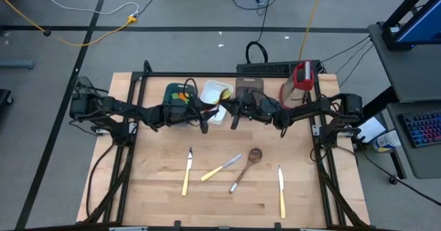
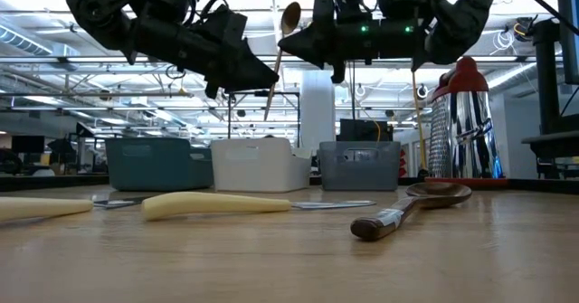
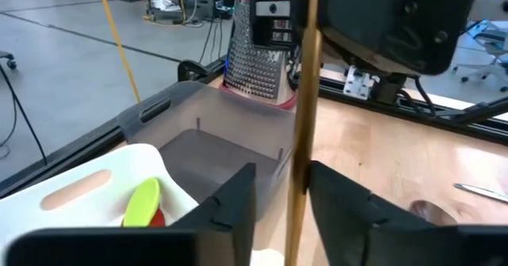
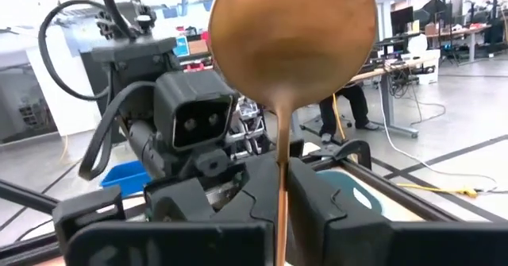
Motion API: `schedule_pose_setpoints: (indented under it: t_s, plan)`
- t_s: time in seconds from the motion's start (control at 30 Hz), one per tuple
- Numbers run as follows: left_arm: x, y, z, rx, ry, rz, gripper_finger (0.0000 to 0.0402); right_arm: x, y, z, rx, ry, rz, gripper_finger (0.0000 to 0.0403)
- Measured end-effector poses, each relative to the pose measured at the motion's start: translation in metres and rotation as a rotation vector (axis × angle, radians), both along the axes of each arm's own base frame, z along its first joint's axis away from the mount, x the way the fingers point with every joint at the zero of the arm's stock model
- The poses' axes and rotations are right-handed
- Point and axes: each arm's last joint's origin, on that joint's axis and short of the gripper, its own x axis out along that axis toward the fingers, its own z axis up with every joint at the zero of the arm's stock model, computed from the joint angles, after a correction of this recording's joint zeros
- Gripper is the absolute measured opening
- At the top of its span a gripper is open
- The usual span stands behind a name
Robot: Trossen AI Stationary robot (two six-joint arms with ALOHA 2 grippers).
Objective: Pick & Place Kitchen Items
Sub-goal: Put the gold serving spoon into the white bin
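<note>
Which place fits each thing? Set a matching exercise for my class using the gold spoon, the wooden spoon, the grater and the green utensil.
Things:
1. gold spoon
2. wooden spoon
3. grater
4. green utensil

Places:
A. in the white tray
B. lying flat on the table
C. held in the air by the right gripper
D. standing upright near the grey tray

Pairs: 1-C, 2-B, 3-D, 4-A
</note>
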Motion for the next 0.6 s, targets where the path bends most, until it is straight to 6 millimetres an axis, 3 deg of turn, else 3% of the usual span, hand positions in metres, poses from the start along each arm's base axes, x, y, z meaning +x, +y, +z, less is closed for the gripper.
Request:
schedule_pose_setpoints:
  t_s: [0.27, 0.6]
  plan:
    - [0.0001, -0.0006, -0.0002, -0.009, -0.001, -0.005, 0.0013, -0.0003, -0.0003, 0.0012, -0.001, -0.012, -0.005, 0.0012]
    - [-0.0008, -0.0006, -0.0039, -0.095, 0.006, 0.015, 0.0008, 0.0002, -0.0032, -0.0062, -0.037, 0.086, -0.026, 0.0035]
